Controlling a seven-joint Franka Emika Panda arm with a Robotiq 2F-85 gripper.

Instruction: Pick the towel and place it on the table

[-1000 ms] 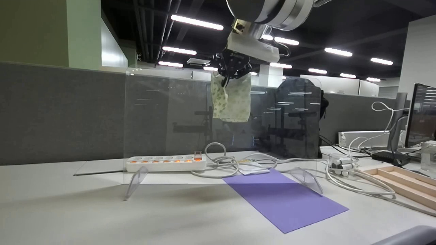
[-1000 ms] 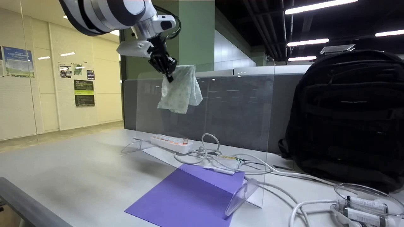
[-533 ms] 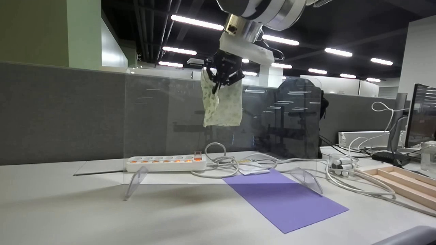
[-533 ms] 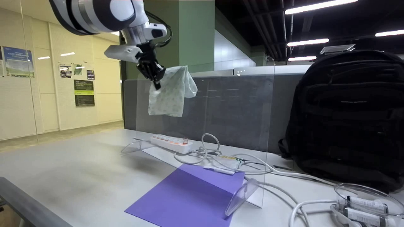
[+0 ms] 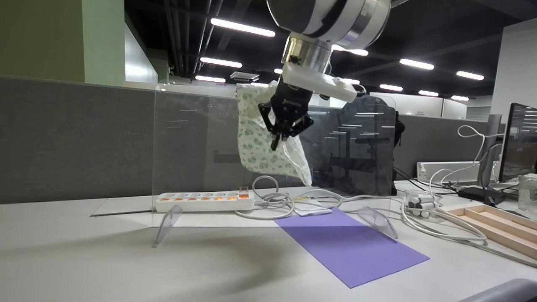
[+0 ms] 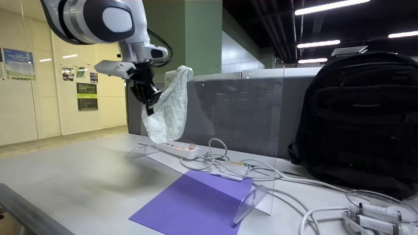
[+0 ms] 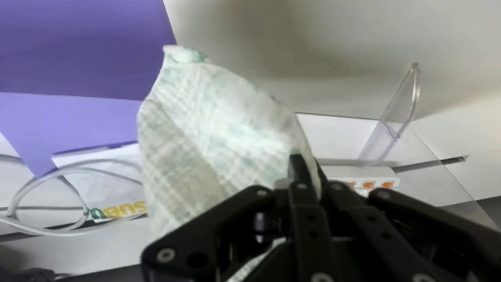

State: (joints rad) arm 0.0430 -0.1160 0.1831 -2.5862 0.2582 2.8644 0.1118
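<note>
Purple paper (image 5: 352, 247) is lying flat on the pale counter (image 5: 105, 268), one corner pointing toward the near side. Above the counter, the black hand (image 5: 278, 140) is leaning down from the white arm (image 5: 335, 21) and pinching the towel (image 5: 260, 147), its two sides pressing together on it. White with a green print, the towel is hanging in the air, well apart from the counter; in an exterior view its upper part is showing behind the hand, and its lower edge is sagging below the grip. In the wrist view it is covering the middle, partly hiding the paper. Past the paper's near half, a clear panel (image 5: 201, 126) is standing upright on two clear feet (image 5: 168, 224), its lower edge crossing the paper. Beyond the panel, a white power strip (image 5: 205, 204) with orange switches (image 7: 368, 184) is lying along the counter, a pale cable (image 7: 54, 233) is looping beside it, and a white packet (image 5: 312, 209) with yellow and green lettering is resting at the paper's far edge. Off to one side, a cluster of white cable plugs is lying with its cords (image 6: 377, 224), and a wooden tray (image 5: 503, 239) is sitting near it. Farther back, a monitor (image 5: 520, 142) is standing at the edge of an exterior view, and a black backpack (image 6: 359, 120) is standing before the grey partition (image 5: 75, 138). Posters (image 6: 87, 96) are hanging on a cream wall (image 6: 111, 112), and ceiling lights (image 5: 243, 27) are shining overhead.
</note>
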